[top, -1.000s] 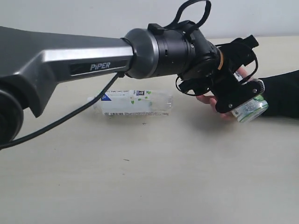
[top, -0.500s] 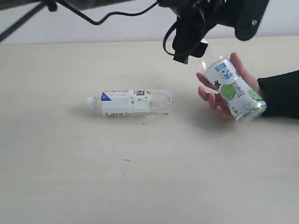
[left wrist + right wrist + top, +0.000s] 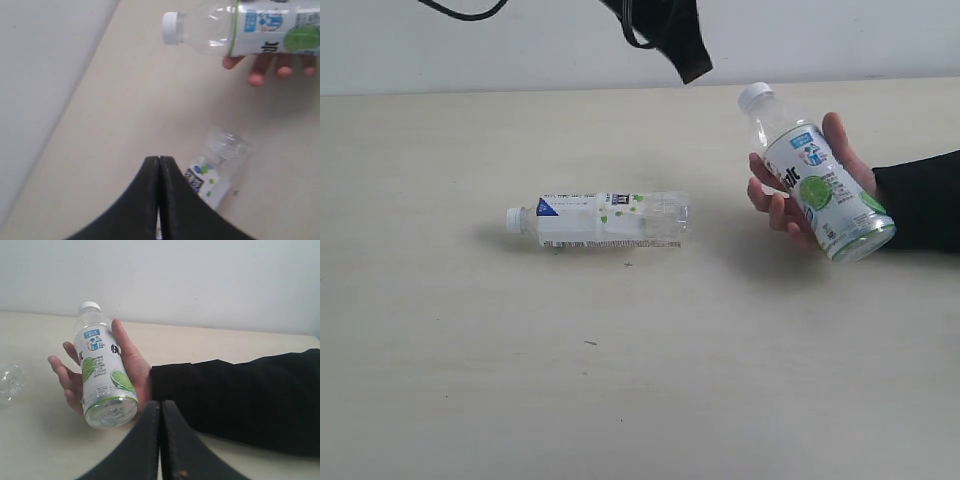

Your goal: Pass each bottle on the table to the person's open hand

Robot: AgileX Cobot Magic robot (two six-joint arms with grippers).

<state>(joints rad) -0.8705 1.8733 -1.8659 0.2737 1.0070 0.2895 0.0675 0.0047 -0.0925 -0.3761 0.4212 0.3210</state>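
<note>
Both clenched on nothing, the black left gripper (image 3: 159, 197) and right gripper (image 3: 160, 440) hang well clear of the slim white-labelled clear plastic bottle (image 3: 600, 221) lying mid-way across the pale beige table (image 3: 470, 380), while the bare hand (image 3: 131, 365) by the right edge is already full with a fat green-labelled bottle (image 3: 817, 186).

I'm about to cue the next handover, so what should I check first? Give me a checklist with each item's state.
1. The person's hand free to receive: not ok, it holds the fat bottle.
2. The slim bottle unobstructed: ok, lying on its side on the table, apart from the hand.
3. The left gripper open for a grasp: not ok, shut.
4. The right gripper open: not ok, shut.
</note>
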